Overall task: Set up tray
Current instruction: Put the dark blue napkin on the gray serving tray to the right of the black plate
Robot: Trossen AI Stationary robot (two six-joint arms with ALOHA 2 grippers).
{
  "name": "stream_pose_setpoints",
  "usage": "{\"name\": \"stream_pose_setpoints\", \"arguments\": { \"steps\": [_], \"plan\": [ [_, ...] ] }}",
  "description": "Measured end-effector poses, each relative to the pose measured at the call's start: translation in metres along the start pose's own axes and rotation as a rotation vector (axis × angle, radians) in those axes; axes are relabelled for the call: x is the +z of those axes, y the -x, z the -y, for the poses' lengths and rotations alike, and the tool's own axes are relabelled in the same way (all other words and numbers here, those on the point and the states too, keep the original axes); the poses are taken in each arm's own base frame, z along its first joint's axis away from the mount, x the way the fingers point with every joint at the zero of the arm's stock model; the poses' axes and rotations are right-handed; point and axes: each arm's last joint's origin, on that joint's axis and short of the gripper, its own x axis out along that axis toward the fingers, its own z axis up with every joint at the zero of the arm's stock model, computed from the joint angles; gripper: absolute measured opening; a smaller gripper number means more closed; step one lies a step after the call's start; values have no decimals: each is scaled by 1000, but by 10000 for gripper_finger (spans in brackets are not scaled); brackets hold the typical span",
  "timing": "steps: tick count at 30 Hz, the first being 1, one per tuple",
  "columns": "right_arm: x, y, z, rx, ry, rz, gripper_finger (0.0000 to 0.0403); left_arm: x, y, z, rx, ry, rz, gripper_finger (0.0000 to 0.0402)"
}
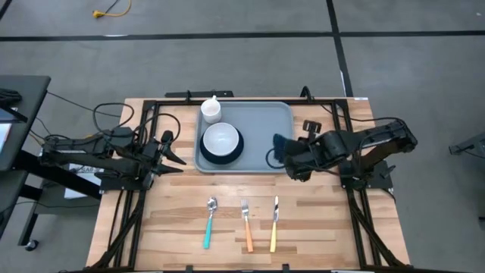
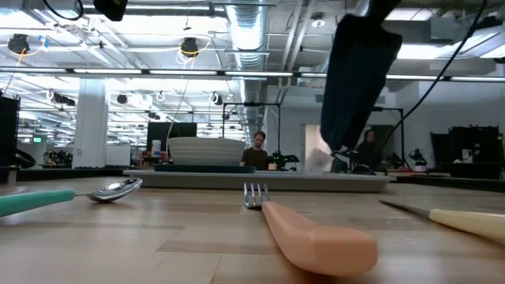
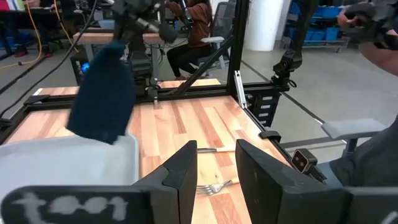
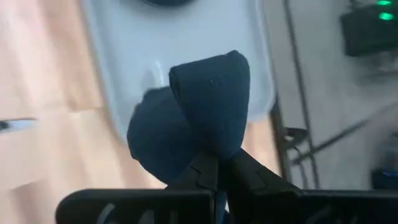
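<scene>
High view: tray (image 1: 261, 129) at the table's far middle holds a white bowl (image 1: 220, 139) on a dark plate (image 1: 229, 155) and a cup (image 1: 211, 111); right gripper (image 1: 282, 152) pinches a dark napkin (image 4: 199, 118) above it, left gripper (image 1: 176, 154) slightly parted, empty; no legible writing

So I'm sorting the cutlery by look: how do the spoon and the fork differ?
The spoon has a teal handle; the fork has an orange one. The spoon ends in a rounded bowl, the fork in tines. The spoon is the leftmost of the row in the high view, the fork in the middle, next to the knife. Both lie flat on the wooden table, off the tray, metal ends toward it.
</scene>
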Motion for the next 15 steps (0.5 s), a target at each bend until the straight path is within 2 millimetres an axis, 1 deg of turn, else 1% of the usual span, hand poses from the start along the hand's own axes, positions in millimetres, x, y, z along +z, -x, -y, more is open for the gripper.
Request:
{"name": "stream_pose_setpoints", "arguments": {
  "steps": [3, 5, 9, 12, 15],
  "plan": [
    [7, 13, -7, 89, 26, 25, 1, 0, 0, 0, 0, 15, -2, 98],
    [12, 18, -14, 161, 51, 22, 1, 0, 0, 0, 0, 24, -2, 98],
    [24, 25, -25, 249, 110, 27, 1, 0, 0, 0, 0, 35, -1, 98],
    [36, 20, -28, 272, 156, 17, 0, 0, 0, 0, 0, 35, -1, 98],
    [48, 4, -24, 253, 212, -10, 0, 0, 0, 0, 0, 46, -1, 98]
  ]
}}
